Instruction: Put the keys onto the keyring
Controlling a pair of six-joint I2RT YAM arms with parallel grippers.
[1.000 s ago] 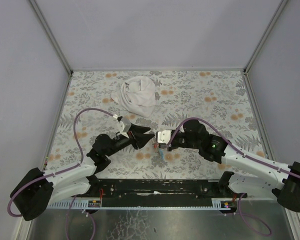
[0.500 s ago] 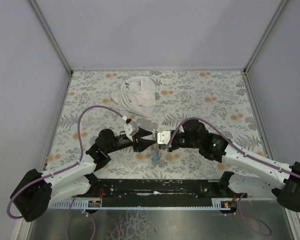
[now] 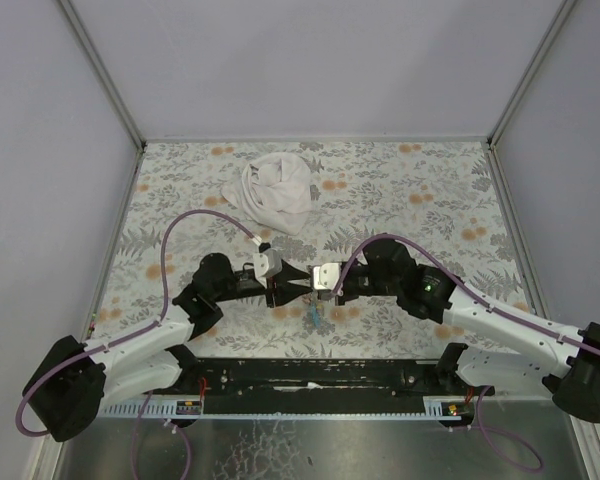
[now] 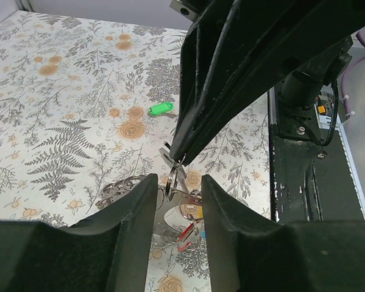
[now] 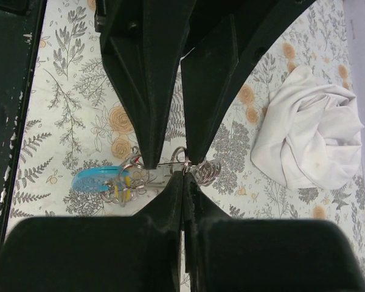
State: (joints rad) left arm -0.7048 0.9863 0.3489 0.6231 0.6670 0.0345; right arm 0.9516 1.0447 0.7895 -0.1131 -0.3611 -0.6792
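Observation:
My right gripper (image 5: 184,174) is shut on the keyring's thin metal ring (image 5: 179,155) and holds it well above the table. A red key (image 4: 186,232), a yellow key (image 5: 126,182) and the light-blue piece (image 5: 92,178) hang or lie in a bundle under it, seen from above as the key bundle (image 3: 312,314). My left gripper (image 4: 178,187) faces the right gripper (image 3: 317,284) tip to tip, jaws apart on either side of the ring (image 4: 176,175) without touching it. A green key (image 4: 161,109) lies alone on the table beyond.
A crumpled white cloth (image 3: 275,190) lies at the back of the flowered table (image 3: 430,200). Loose metal rings (image 4: 117,186) rest by my left finger. The black base rail (image 3: 320,372) runs along the near edge. Grey walls stand on three sides.
My left gripper has moved right and lower, from beside the right gripper to straddling the ring it holds. The right gripper stayed shut and hardly moved.

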